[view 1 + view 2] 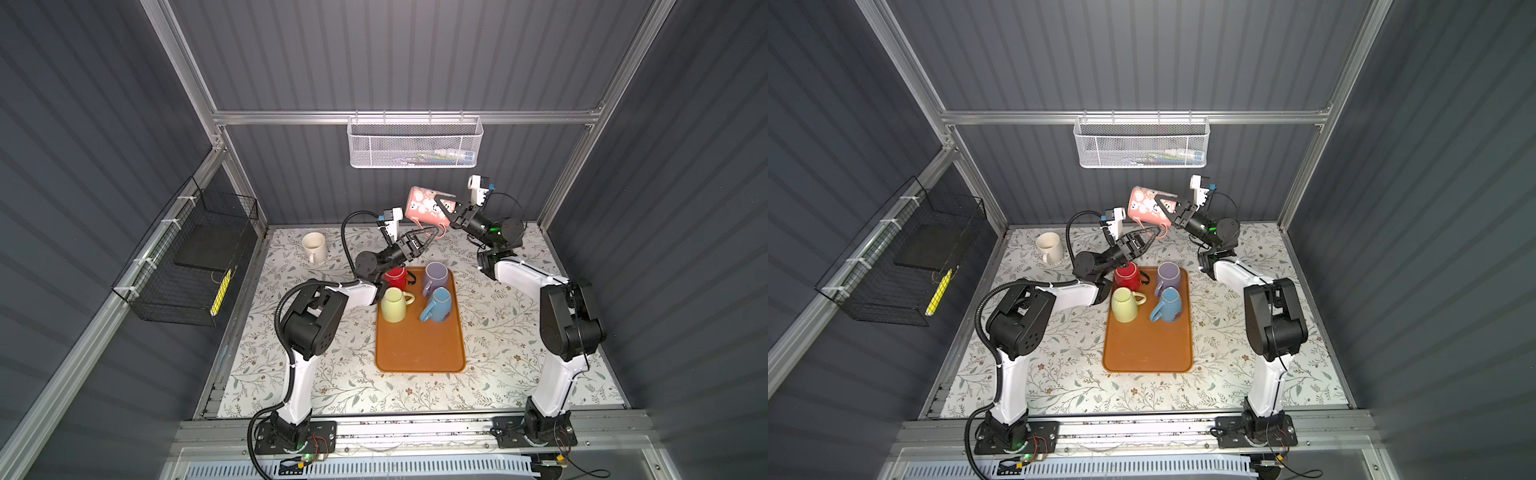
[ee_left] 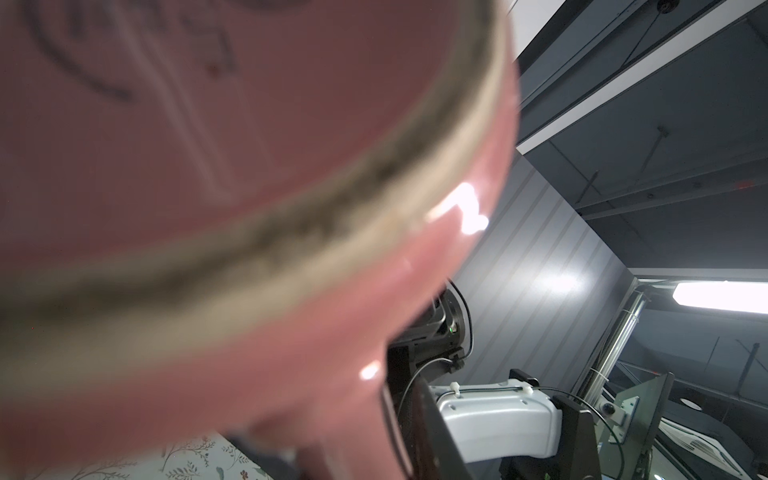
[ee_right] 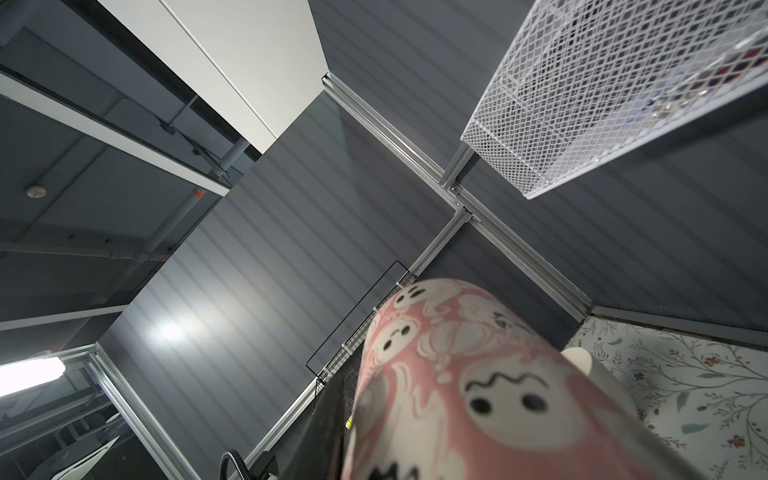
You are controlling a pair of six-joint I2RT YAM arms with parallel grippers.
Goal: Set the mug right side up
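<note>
The mug is pink with white ghost faces. It hangs in the air above the back of the table, tilted nearly on its side, with its handle pointing down. My right gripper is shut on its rim; a dark finger lies along the patterned wall. My left gripper comes up from below and is part open beside the handle. The mug's base with its unglazed ring fills the left wrist view, beside one dark finger.
An orange tray holds red, purple, yellow and blue mugs. A cream mug stands upright at the back left. A white mesh basket hangs on the back wall, a black wire basket on the left wall.
</note>
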